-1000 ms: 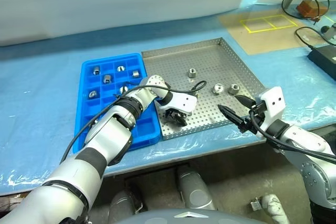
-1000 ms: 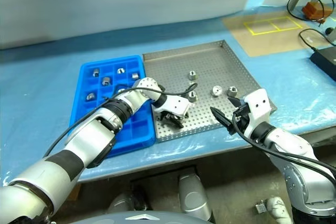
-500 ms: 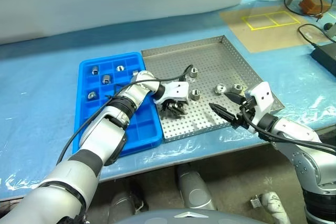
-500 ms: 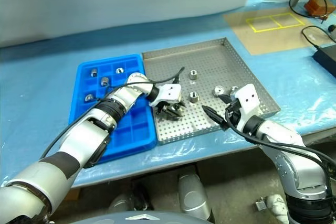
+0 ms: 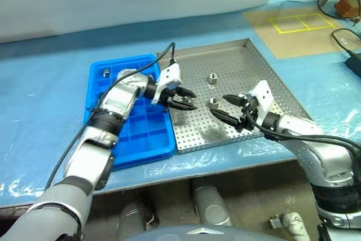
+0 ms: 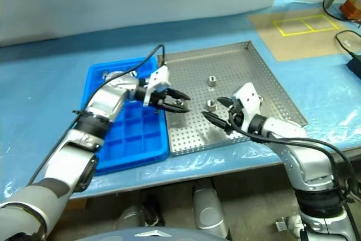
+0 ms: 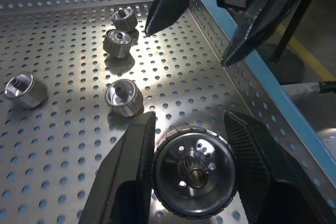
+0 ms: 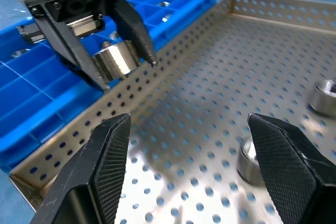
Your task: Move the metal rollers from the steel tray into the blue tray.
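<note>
Left jaws [image 7: 191, 145] clamp roller [image 7: 192, 170] above steel tray [image 5: 265, 71].

Bright blue tray [image 5: 135, 134] with a grid of square compartments, silver steel tray [image 5: 248, 71] with a dotted perforated floor, shiny silver-grey metal rollers [image 5: 213, 78], black-fingered left end effector [image 5: 185, 100] on a white wrist, light blue bench [image 5: 45, 100] cover

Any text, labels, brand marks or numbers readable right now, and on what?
None readable: no lettering shows on the blue tray, the steel tray, the rollers or either gripper (left, right).
The yellow outlined rectangles on the brown mat are floor markings, not text.
</note>
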You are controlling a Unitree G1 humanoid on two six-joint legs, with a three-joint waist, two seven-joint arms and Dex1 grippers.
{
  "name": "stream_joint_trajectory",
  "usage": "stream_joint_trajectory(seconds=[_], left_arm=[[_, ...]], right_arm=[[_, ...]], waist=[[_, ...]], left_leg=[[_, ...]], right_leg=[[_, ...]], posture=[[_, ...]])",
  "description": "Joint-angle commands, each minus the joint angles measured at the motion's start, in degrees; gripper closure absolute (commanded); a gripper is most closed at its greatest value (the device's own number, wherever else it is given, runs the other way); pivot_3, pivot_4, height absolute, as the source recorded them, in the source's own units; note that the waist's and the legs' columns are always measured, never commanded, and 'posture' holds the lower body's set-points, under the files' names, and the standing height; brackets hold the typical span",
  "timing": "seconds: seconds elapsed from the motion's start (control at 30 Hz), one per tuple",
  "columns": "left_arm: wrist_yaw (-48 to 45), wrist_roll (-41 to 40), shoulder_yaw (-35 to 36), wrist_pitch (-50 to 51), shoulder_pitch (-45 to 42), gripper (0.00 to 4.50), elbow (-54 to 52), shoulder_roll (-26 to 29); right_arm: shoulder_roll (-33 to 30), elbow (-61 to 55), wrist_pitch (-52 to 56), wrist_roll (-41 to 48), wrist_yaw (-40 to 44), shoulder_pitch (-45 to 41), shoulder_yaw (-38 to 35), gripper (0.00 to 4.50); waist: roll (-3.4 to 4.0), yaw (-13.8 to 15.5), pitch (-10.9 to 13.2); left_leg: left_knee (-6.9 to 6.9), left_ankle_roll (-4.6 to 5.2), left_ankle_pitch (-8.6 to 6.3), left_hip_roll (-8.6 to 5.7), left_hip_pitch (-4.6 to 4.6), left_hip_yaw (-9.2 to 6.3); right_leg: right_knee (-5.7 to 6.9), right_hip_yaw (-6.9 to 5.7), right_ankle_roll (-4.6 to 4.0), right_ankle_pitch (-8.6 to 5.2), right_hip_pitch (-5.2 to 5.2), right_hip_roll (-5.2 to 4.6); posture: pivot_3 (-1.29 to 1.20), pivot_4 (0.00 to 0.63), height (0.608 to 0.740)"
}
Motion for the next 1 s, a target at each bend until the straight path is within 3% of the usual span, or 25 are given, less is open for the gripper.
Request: stream_joint_trajectory(seconds=[0.03, 0.2, 0.33, 0.57, 0.77, 1.0], left_arm=[[2.88, -3.68, 4.16, 4.85, 3.3, 2.78, -10.3, 3.79], [7.98, -6.53, 8.51, 9.83, 8.41, 2.78, -18.43, 9.01], [11.99, -8.94, 12.34, 13.68, 14.19, 2.78, -25.38, 12.82], [18.49, -11.22, 14.39, 17.43, 21.97, 2.78, -33.13, 15.34], [24.17, -11.54, 12.95, 18.07, 23.52, 2.78, -34.07, 13.0], [25.93, -11.0, 10.48, 16.02, 22.5, 2.78, -30.32, 10.96]], right_arm=[[1.49, 4.16, -3.76, -1.32, 4.28, -5.99, 3.76, 0.87], [5.4, 11.15, -7.16, -3.22, 10.02, -13.62, 9.69, 0.87], [9.28, 15.86, -9.65, -4.67, 14.92, -18.44, 14.41, 0.87], [13.45, 22.25, -12.79, -6.66, 19.51, -22.56, 16.68, 0.87], [14.66, 23.53, -13.23, -7.59, 20.73, -22.6, 16.55, 0.87], [14.39, 22.54, -12.42, -8.0, 20.28, -21.61, 15.78, 0.87]], waist=[[0.01, 1.36, 0.04], [0.1, 6.75, 0.12], [0.11, 11.42, 0.11], [0.11, 18.54, 0.11], [0.08, 20.71, 0.1], [0.06, 20.72, 0.09]], left_leg=[[0.0, -0.07, 0.03, 0.0, 0.02, -0.02], [-0.03, -0.25, 0.15, 0.02, 0.02, -0.01], [-0.08, -0.13, 0.32, 0.08, -0.24, 0.2], [-0.59, -0.66, 0.65, 0.37, -0.27, 0.39], [-0.95, -1.2, 1.01, 0.37, 0.12, 0.49], [-1.16, -1.64, 1.29, 0.8, 0.34, 0.46]], right_leg=[[-0.01, 0.0, 0.01, -0.01, 0.05, 0.0], [0.19, 0.16, -0.13, 0.07, -0.02, -0.01], [0.77, 0.33, -0.35, -0.07, -0.66, -0.03], [0.91, 0.27, -0.5, -0.15, -1.02, 0.13], [0.99, 0.37, -0.6, -0.11, -0.85, 0.13], [1.19, 0.45, -0.6, -0.11, -0.88, 0.59]], posture=[[-0.31, 0.15, 0.74], [-0.19, 0.15, 0.74], [-0.1, 0.15, 0.74], [0.01, 0.15, 0.74], [0.02, 0.15, 0.74], [-0.01, 0.15, 0.74]])
